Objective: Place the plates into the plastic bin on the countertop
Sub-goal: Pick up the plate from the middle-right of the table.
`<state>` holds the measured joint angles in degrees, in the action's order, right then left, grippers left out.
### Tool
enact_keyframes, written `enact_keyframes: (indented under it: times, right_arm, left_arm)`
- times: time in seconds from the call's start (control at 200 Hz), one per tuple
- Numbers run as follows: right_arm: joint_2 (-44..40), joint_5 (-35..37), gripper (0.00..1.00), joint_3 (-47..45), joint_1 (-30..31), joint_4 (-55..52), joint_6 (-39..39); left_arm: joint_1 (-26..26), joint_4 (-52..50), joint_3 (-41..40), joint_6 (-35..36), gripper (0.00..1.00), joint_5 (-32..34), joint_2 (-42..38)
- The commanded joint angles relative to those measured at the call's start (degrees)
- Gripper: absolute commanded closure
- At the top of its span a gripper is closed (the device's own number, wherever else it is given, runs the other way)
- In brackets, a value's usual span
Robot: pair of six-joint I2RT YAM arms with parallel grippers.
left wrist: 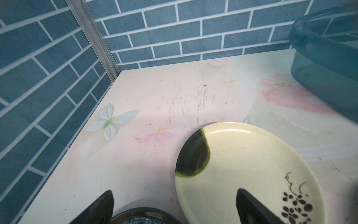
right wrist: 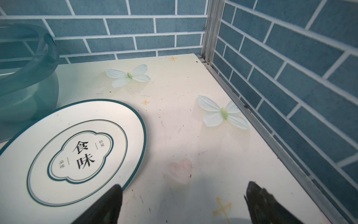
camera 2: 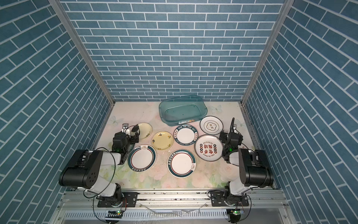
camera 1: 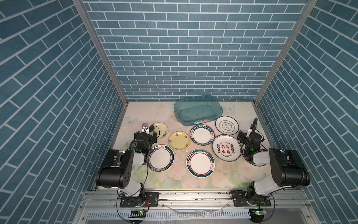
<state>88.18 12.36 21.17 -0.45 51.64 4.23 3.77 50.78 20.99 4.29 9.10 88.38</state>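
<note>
Several plates lie flat on the countertop (camera 1: 232,178) in both top views. They include a pale yellow floral plate (left wrist: 242,164), a yellow one (camera 1: 179,140), a white plate with a lettered dark rim (camera 1: 202,135) and a thin-rimmed white plate (right wrist: 77,151). The plastic bin (camera 1: 195,110) stands at the back with nothing in it. My left gripper (left wrist: 175,203) is open, one finger over the pale yellow plate. My right gripper (right wrist: 185,195) is open beside the thin-rimmed plate, holding nothing.
A red-lettered plate (camera 1: 226,147) and two green-rimmed plates (camera 1: 160,157) (camera 1: 201,163) lie nearer the front. A dark-rimmed blue-patterned plate (left wrist: 143,215) sits under the left gripper. Blue brick walls (camera 1: 58,116) close three sides.
</note>
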Motion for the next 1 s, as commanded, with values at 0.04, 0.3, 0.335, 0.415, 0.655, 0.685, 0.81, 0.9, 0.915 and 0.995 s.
enact_keyframes:
  times: [0.04, 0.3, 0.335, 0.415, 0.655, 0.685, 0.81, 0.9, 0.915, 0.995]
  right_arm:
    - [0.2, -0.5, 0.01, 0.2, -0.2, 0.4, 0.1]
    - [0.2, -0.6, 0.01, 0.4, -0.3, 0.0, 0.5]
    - [0.2, -0.6, 0.01, 0.4, -0.2, 0.1, 0.5]
    - [0.3, -0.5, 0.01, 0.5, -0.2, 0.0, 0.3]
    - [0.2, -0.4, 0.01, 0.5, -0.3, 0.1, 0.3]
    - [0.2, -0.4, 0.01, 0.4, -0.3, 0.0, 0.3]
    - [0.2, -0.4, 0.01, 0.4, -0.2, 0.1, 0.3]
    - [0.2, -0.5, 0.01, 0.3, -0.2, 0.0, 0.3]
    - [0.2, -0.5, 0.01, 0.4, -0.2, 0.0, 0.3]
    - [0.2, -0.5, 0.01, 0.4, -0.2, 0.0, 0.3]
  left_arm:
    - [-0.2, -0.5, 0.9, -0.3, 0.00, -0.4, -0.8]
    - [-0.5, -0.7, 0.9, -0.4, 0.00, -1.0, -0.8]
    - [-0.6, -0.8, 0.9, -0.5, 0.00, -1.1, -0.8]
    - [-0.6, -0.8, 1.0, -0.5, 0.00, -1.1, -0.8]
    - [-0.7, -1.0, 1.1, -0.5, 0.01, -1.3, -0.8]
    - [-0.7, -1.0, 1.1, -0.5, 0.00, -1.3, -0.8]
    - [-0.7, -1.0, 1.2, -0.5, 0.00, -1.3, -0.8]
    - [-0.6, -1.0, 1.1, -0.5, 0.01, -1.3, -0.8]
    - [-0.7, -1.0, 1.1, -0.5, 0.01, -1.3, -0.8]
    - [-0.7, -1.0, 1.0, -0.5, 0.00, -1.3, -0.8]
